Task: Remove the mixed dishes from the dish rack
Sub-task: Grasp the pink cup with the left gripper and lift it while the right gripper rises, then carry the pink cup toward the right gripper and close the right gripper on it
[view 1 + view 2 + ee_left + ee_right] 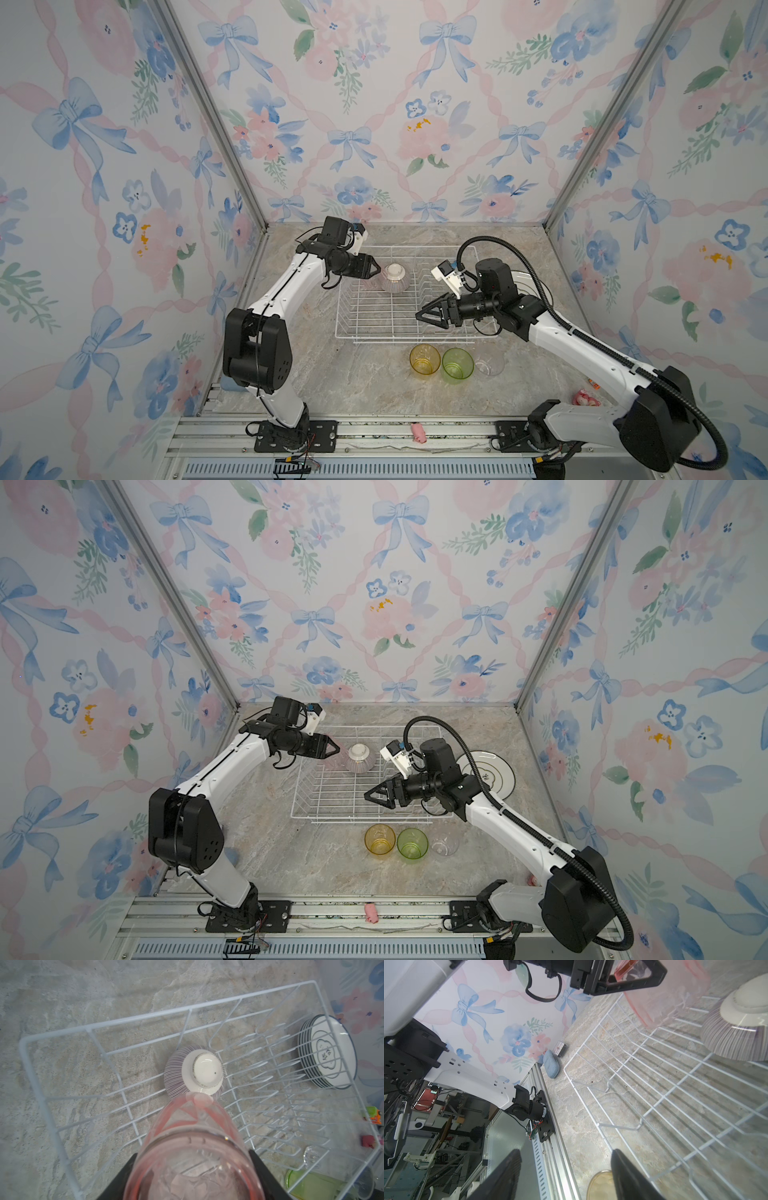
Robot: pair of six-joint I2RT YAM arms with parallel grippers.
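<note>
Marbled counter (pixel 353 386) and bow-patterned wallpaper (pixel 374 104) closed me in. My left gripper (pixel 193 1153) was clamped on the pink tumbler (pixel 193 1126), its black fingers (pixel 258 1165) pressed on either side near the mouth, the tumbler tilted with its base aimed at the upturned striped bowl (pixel 195 1072). Both were within the dish rack (pixel 190 1008), toward its far left corner; whether the tumbler's base touched the bowl's foot I could not tell. My right gripper (pixel 565 1151) hung over the rack's near right part, jaws apart, nothing between them. Outside the rack, a stack of dark-rimmed plates (pixel 490 771) lay flat just beyond its right wall, and the yellow tumbler (pixel 424 360), the green tumbler (pixel 457 365) and the clear tumbler (pixel 489 363) stood upright in a row in front of it.

I judged the grip the weak point: smooth plastic held only near the rim could pivot or slide out once lifted. Swinging the base sideways could knock the bowl across the wires, and a low exit could snag the rack's top wire and drag it. My right arm also sat across the likely path to the row, so a direct carry risked a bump.
</note>
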